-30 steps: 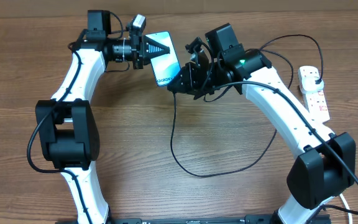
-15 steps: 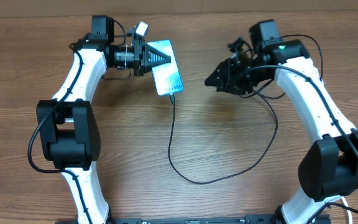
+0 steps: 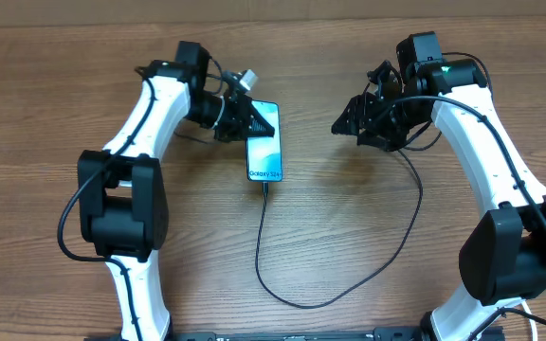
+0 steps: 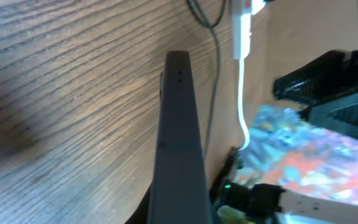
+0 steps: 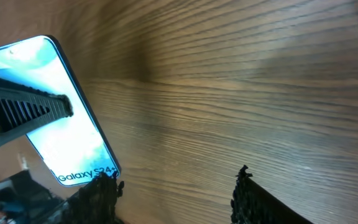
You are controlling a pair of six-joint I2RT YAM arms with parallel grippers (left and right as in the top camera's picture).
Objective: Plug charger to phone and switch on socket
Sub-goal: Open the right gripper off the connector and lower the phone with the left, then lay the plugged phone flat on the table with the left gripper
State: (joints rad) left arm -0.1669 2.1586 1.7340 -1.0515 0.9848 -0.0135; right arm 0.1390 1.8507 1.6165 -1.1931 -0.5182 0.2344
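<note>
Wooden table (image 3: 55, 66): the right gripper (image 3: 347, 121) has pulled clear, jaws parted and empty, leaving the charger (image 3: 260, 248) plugged into the bottom edge of the phone (image 3: 265, 152), clamped by the left gripper (image 3: 249, 117). Only setting down the phone and the socket switch appear left.

The left end effector (image 3: 246, 117) covers the left middle of the phone (image 3: 265, 152). Whether the charger (image 3: 259, 227) is seated is too small for us to tell. Left of the right end effector (image 5: 174, 186), the picture's edge crops the phone.
</note>
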